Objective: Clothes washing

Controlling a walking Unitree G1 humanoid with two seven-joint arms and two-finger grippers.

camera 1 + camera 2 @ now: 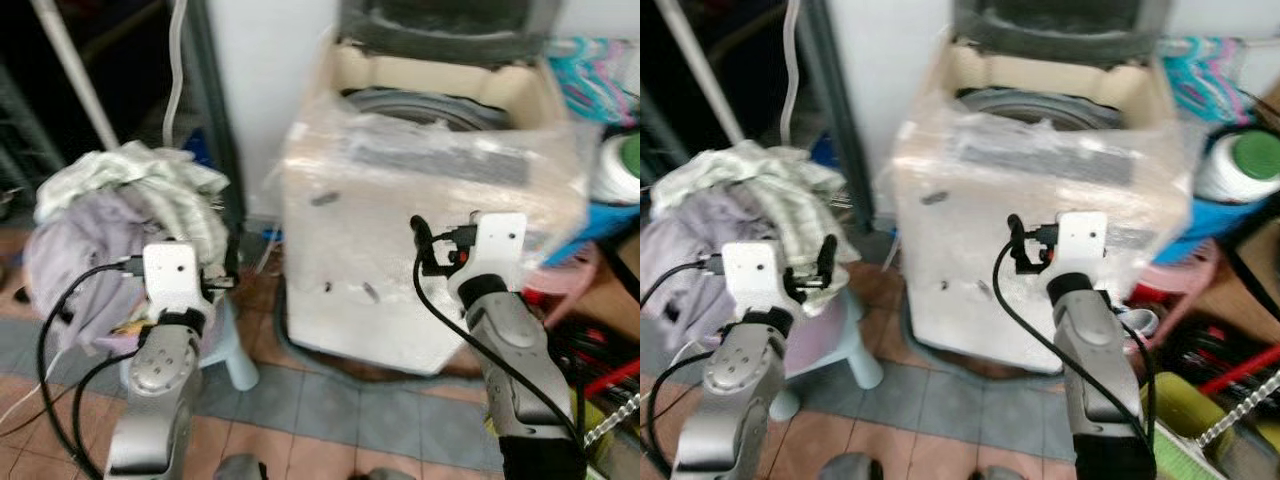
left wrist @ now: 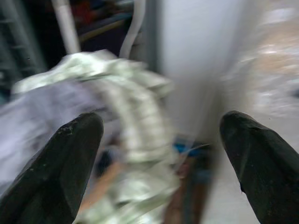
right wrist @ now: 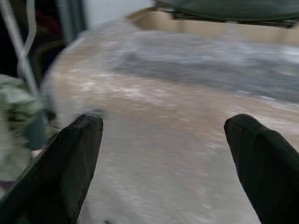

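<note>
White washer [image 1: 420, 230] ahead, lid up, both grippers empty and spread wide; I'd reach the left gripper [image 2: 161, 168] for the clothes pile [image 1: 120, 220] next.

We're looking at a home laundry corner: a top-loading washing machine [image 1: 420, 200] is standing lid-up on a tiled floor [image 1: 330, 420]. A pile of clothes [image 1: 120, 220] is sitting beside it, household items crowding the corner.

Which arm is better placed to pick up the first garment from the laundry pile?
Left. The left gripper is open and faces the clothes pile on the stool; the right gripper, also open, faces the washing machine, whose lid is up.
</note>
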